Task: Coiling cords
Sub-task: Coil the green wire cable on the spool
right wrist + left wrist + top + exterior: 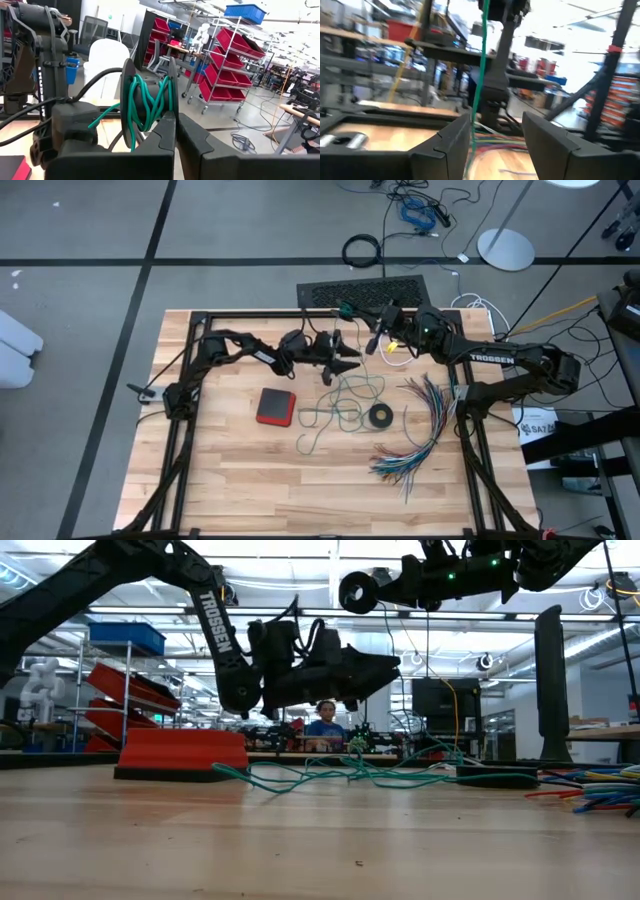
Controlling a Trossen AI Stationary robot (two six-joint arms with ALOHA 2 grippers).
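The left gripper hangs released above the table, the teal cord running slack between its spread fingers. The cord's loose tangle lies limp and light below, best pinched anywhere along a single strand. The right gripper is clenched on the rim of a spool wound with teal turns.

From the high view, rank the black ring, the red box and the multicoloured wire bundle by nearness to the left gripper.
Measured from the left gripper:
1. Black ring, toward the table's front, slightly right.
2. Red box, toward the front left; close to the ring's distance.
3. Multicoloured wire bundle, far right, clearly farthest.
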